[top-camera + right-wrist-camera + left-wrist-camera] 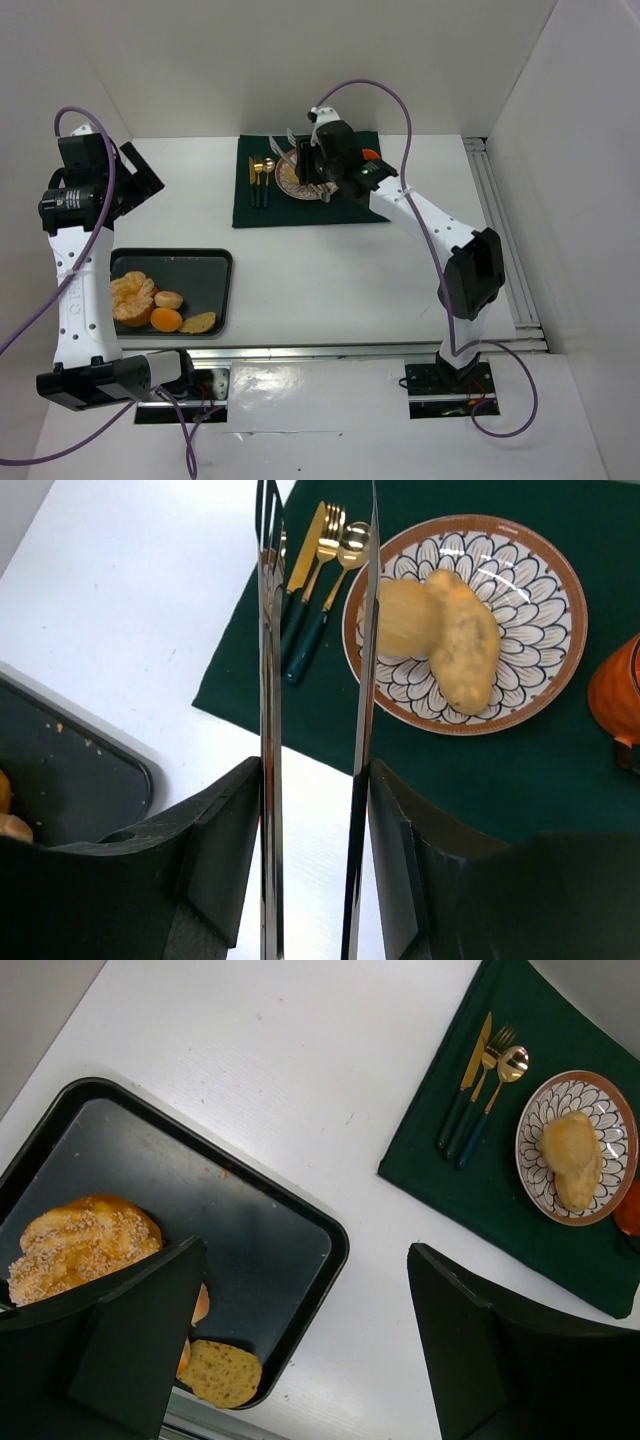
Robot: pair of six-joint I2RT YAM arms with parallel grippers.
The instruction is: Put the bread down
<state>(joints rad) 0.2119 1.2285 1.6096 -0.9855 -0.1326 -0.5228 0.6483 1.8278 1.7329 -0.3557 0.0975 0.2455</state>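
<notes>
Two golden-tan bread rolls [440,635] lie side by side on a patterned plate [545,575] on the dark green placemat [350,205]; the left wrist view also shows these rolls [570,1155]. My right gripper [315,770] holds metal tongs [267,680]. The tong blades stand apart with nothing between them, their tips just left of the plate. Another roll [169,299] sits in the black tray [205,255]. My left gripper [305,1250] hangs open and empty high above the table.
The tray also holds a large braided bread [132,297], a tangerine [166,319] and a flat bread slice [220,1372]. Gold cutlery [320,570] lies left of the plate, and an orange object [615,695] stands at its right. White walls enclose the table.
</notes>
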